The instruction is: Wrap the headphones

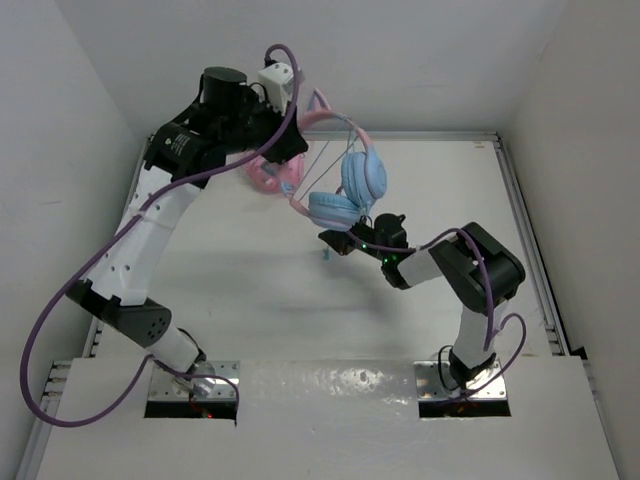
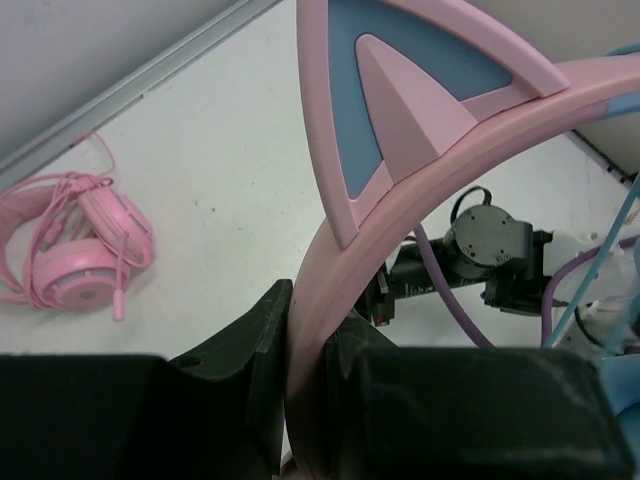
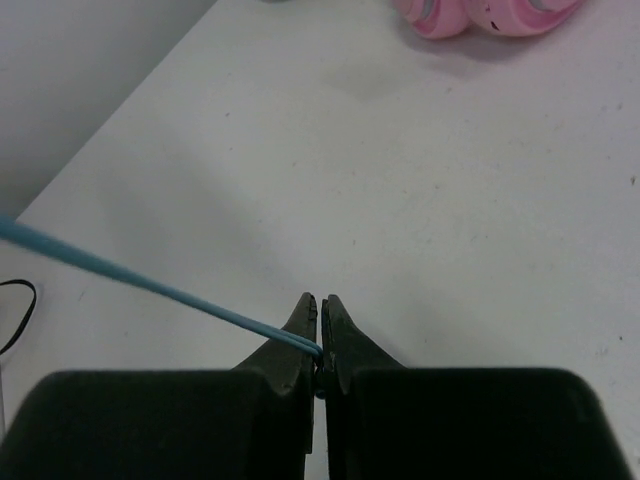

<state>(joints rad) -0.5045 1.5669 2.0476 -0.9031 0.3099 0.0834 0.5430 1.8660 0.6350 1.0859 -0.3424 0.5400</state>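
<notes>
The headphones (image 1: 352, 185) hang in the air above the table's middle, light-blue ear cups down, pink headband (image 2: 400, 210) with a cat ear up. My left gripper (image 1: 290, 140) is shut on the headband; in the left wrist view (image 2: 305, 320) the pink band runs between both fingers. My right gripper (image 1: 335, 243) sits just below the ear cups and is shut on the thin light-blue cable (image 3: 150, 285), which runs off to the left from between its fingertips (image 3: 320, 310). Loops of cable stretch across the headband in the top view.
All-pink headphones (image 1: 268, 175) lie on the table behind the left gripper; they also show in the left wrist view (image 2: 75, 255) and the right wrist view (image 3: 490, 15). White walls enclose the table on three sides.
</notes>
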